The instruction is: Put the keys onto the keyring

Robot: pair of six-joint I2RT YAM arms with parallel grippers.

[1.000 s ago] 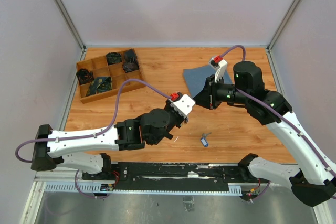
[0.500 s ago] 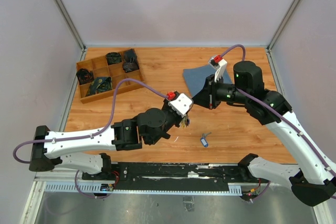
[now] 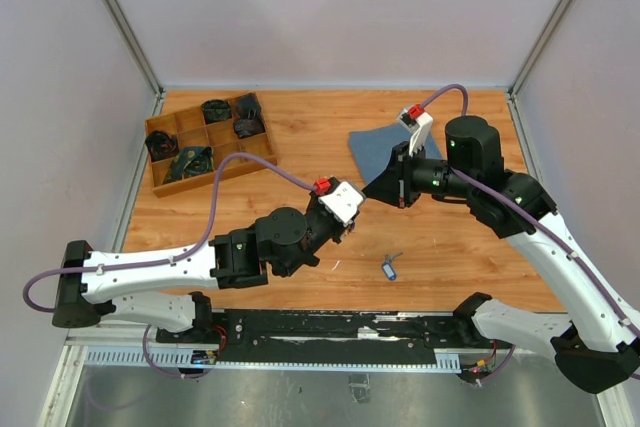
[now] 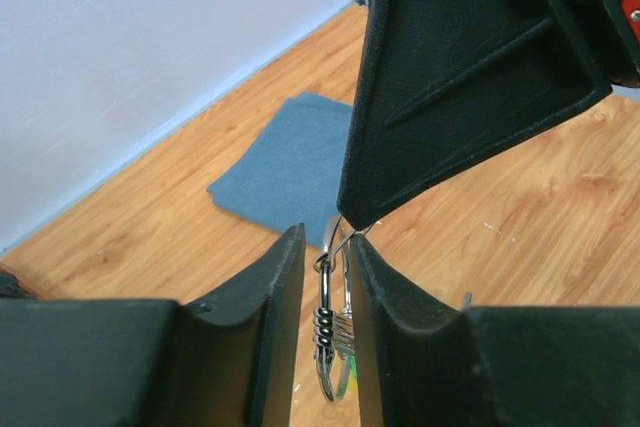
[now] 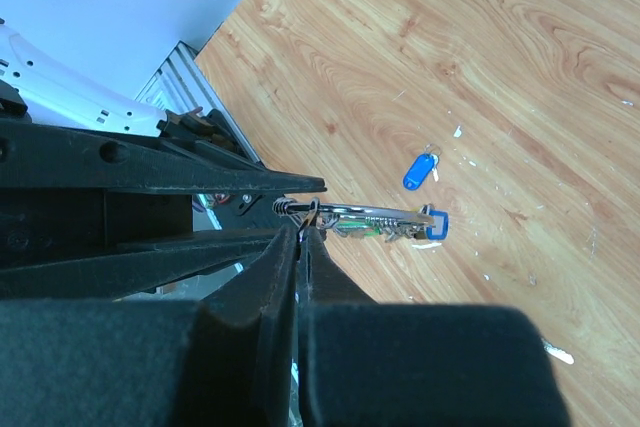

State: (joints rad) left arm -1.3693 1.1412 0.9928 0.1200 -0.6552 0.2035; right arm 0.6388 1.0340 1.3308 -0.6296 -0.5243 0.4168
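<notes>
No legible text

We can make out no lettering, brand, number or sign in the overhead view or in either wrist view.

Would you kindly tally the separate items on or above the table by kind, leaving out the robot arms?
Loose blue-headed key: 1
Keyring: 1
Blue cloth: 1
Wooden compartment tray: 1
Total: 4, not counting the dark items in the tray
</notes>
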